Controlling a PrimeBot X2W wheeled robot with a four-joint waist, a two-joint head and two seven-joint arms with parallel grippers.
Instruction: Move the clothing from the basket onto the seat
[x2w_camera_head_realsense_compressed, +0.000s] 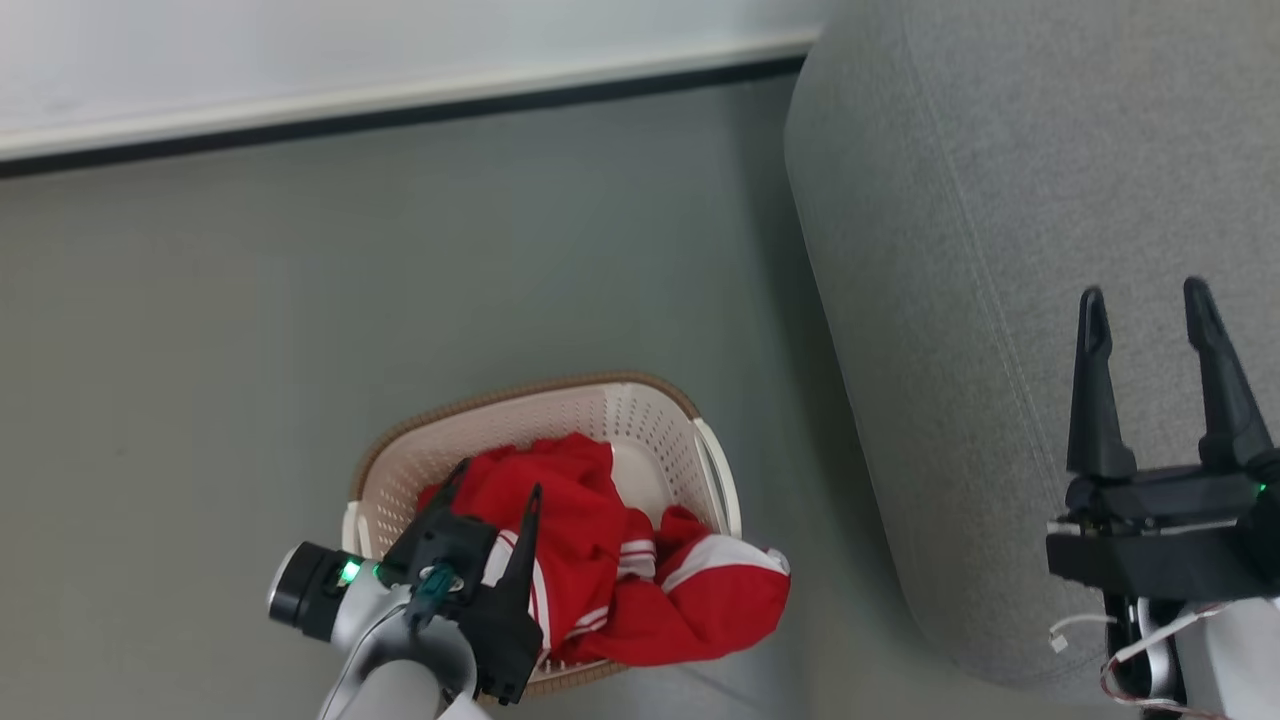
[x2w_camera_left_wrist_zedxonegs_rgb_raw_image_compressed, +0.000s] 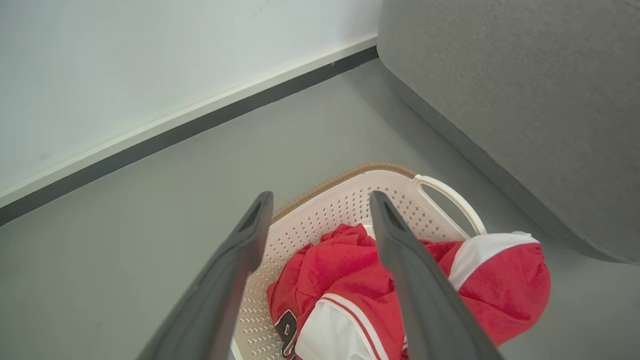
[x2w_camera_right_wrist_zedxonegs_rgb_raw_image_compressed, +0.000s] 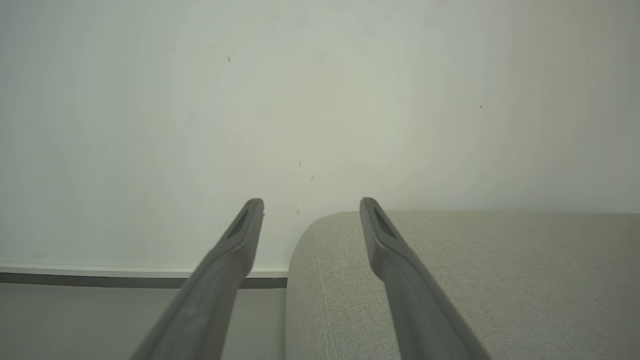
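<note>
The basket (x2w_camera_head_realsense_compressed: 640, 420) is being observed on the grey floor (x2w_camera_head_realsense_compressed: 300, 350), near the seat (x2w_camera_head_realsense_compressed: 1000, 200). The clothing (x2w_camera_head_realsense_compressed: 590, 540) is being contained in it as a red and white heap, with one fold being draped over the rim on the seat's side. The left end effector (x2w_camera_head_realsense_compressed: 500, 476) is being held over the heap, fingers apart; contact cannot be told. The right end effector (x2w_camera_head_realsense_compressed: 1143, 292) is being held over the seat, fingers apart, nothing between them.
</note>
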